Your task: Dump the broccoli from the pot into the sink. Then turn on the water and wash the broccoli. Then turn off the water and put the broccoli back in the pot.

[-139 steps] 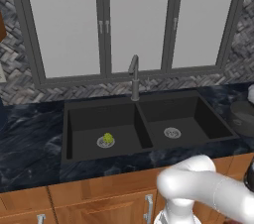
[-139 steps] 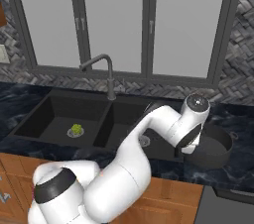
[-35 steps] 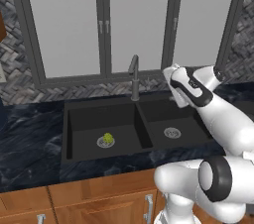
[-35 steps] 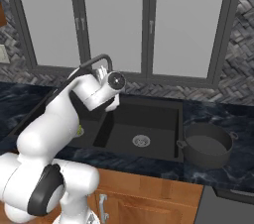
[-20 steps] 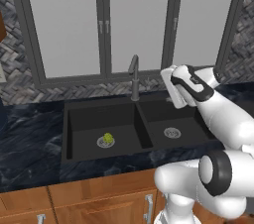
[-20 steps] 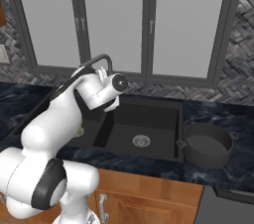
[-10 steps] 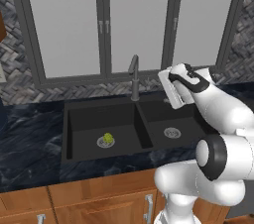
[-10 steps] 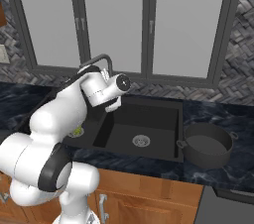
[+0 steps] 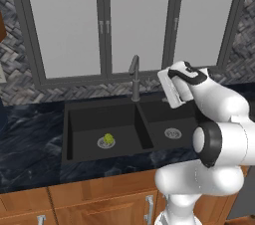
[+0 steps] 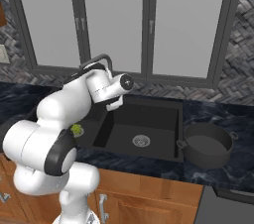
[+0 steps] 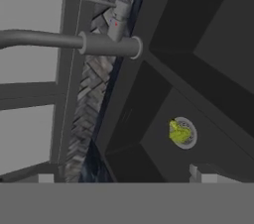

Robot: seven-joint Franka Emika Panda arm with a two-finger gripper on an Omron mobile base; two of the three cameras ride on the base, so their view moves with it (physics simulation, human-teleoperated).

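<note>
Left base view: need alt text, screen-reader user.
A white robot arm reaches from the lower right over a black double-basin sink, its end effector raised over the right basin, right of the grey gooseneck faucet. A small yellow-green broccoli lies on the left basin's drain. Behind are a herringbone backsplash and tall windows.

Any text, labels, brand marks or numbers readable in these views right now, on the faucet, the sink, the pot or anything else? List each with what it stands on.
None: no words, numbers or signs can be read in any view.
The faucet, the sink and the pot carry no visible marking.
The hand view shows a small reddish and bluish spot near the faucet's base, too small to read.
</note>
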